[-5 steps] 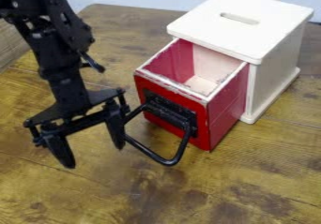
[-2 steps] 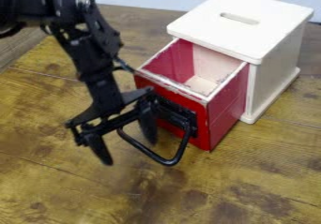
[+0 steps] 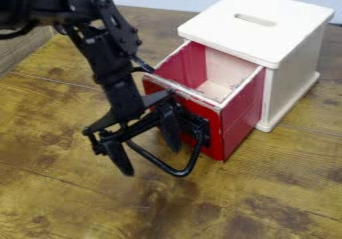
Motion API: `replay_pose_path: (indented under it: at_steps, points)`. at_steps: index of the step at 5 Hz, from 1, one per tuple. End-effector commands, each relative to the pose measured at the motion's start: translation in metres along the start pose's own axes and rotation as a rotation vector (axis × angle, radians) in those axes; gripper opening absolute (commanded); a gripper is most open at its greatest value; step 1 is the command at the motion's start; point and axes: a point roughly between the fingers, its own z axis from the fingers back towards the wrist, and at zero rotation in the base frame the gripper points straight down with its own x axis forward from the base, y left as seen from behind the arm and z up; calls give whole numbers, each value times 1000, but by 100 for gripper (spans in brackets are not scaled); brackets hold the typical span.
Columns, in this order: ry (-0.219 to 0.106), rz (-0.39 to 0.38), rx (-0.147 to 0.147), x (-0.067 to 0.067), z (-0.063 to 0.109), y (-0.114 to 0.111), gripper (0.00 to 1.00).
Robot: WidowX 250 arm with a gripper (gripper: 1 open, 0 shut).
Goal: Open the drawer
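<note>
The glossy red drawer [image 3: 214, 108] stands pulled partway out of the cream-white cabinet [image 3: 274, 33], showing pinkish inner walls and a pale floor [image 3: 213, 88] inside. Its large black loop handle [image 3: 174, 161] juts forward from the front face, low over the table. My black gripper [image 3: 150, 149] hangs open just left of the drawer front, one finger [image 3: 122, 155] to the left and the other finger [image 3: 174, 135] close to the handle's root. Nothing is held between them. The arm reaches down from the upper left.
A wooden plank table [image 3: 267, 198] carries everything. The cabinet with a slot on top fills the upper right. Bare wood lies in front of and to the left of the drawer.
The arm has swung right, toward the drawer; the open gripper now stands at the loop handle instead of well left of it. The drawer has not visibly moved.
</note>
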Motion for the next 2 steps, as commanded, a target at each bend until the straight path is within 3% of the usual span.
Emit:
replay_pose_path:
  at_steps: [1,2]
  points:
    - [-19,-77,-53,0,10,-16,100]
    - [-2,-124,-55,1,5,-21,100]
